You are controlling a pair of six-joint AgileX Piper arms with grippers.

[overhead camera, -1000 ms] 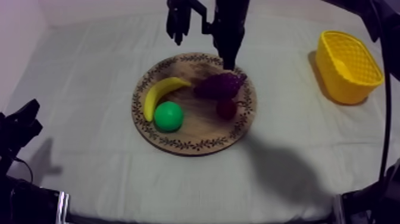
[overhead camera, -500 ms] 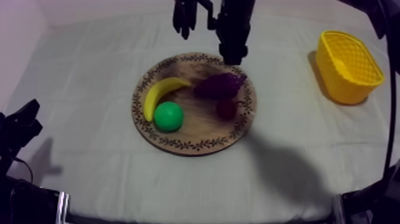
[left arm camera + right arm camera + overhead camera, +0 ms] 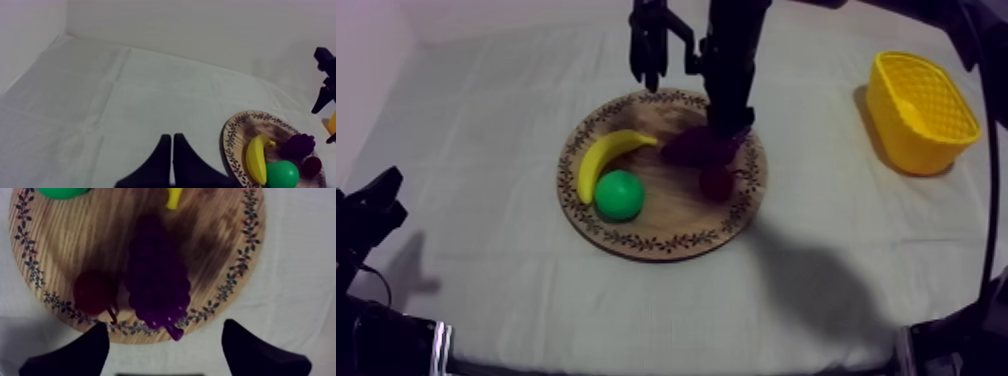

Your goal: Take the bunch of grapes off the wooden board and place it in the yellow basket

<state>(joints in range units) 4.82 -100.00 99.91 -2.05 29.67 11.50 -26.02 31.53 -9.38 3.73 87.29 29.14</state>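
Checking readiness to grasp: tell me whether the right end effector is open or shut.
Open. The right end effector has its fingers wide apart, nothing between them, over the grapes on the board.

Bunch of grapes (image 3: 688, 150) – dark purple, lay flat on its side on the round wooden board (image 3: 666, 218), in the half nearer the basket, one narrow end reaching the patterned rim. Yellow basket (image 3: 908, 140) – latticed walls, stood upright, mouth open upward, well apart from the board.
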